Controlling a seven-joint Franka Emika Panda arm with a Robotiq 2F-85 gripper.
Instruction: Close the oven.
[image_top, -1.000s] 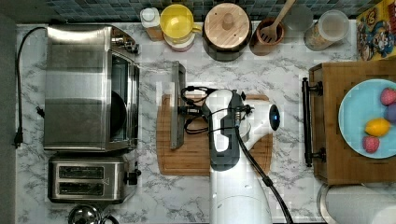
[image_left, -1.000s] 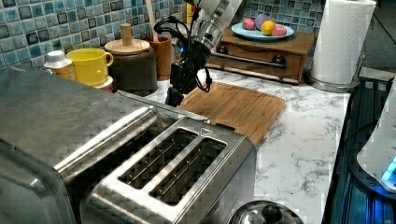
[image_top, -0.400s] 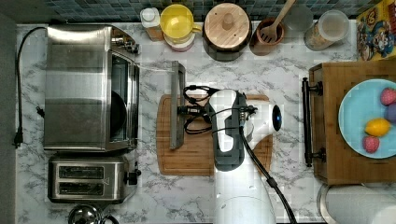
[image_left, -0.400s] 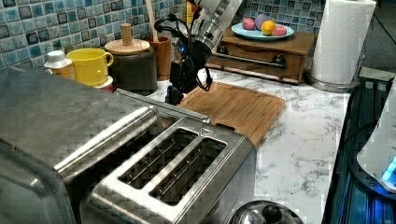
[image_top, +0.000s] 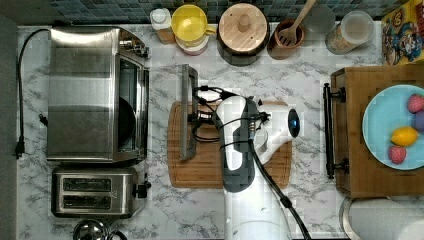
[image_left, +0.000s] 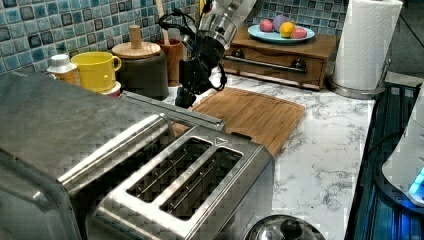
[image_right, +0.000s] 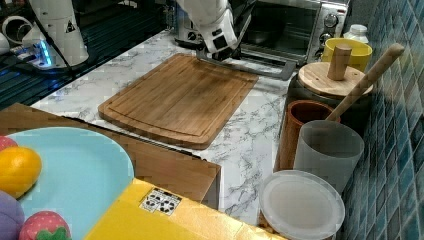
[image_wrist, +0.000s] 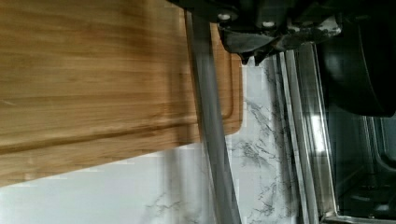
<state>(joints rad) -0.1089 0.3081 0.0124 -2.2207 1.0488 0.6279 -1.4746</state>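
The steel oven (image_top: 82, 92) stands at the top view's left with its glass door open toward the cutting board (image_top: 210, 170) and slightly raised from flat. Its long bar handle (image_top: 188, 112) lies along the door's outer edge. My gripper (image_top: 196, 119) sits right at that handle near its middle, reaching in from over the board. In the left view the gripper (image_left: 186, 100) touches down on the door's edge (image_left: 175, 111). The right view has the gripper (image_right: 217, 52) in front of the open oven (image_right: 295, 22). In the wrist view the handle bar (image_wrist: 212, 135) runs past the gripper, with the dark oven cavity (image_wrist: 359, 154) beyond.
A two-slot toaster (image_top: 92, 192) stands beside the oven. A yellow mug (image_top: 189, 22), a wooden-lidded canister (image_top: 243, 30) and a utensil pot (image_top: 287, 37) line the tiled wall. A wooden box (image_top: 350, 140) carries a plate of fruit. A paper towel roll (image_left: 367, 42) stands past it.
The arm has shifted only slightly. The gripper stays at the door handle and the door has begun to rise.
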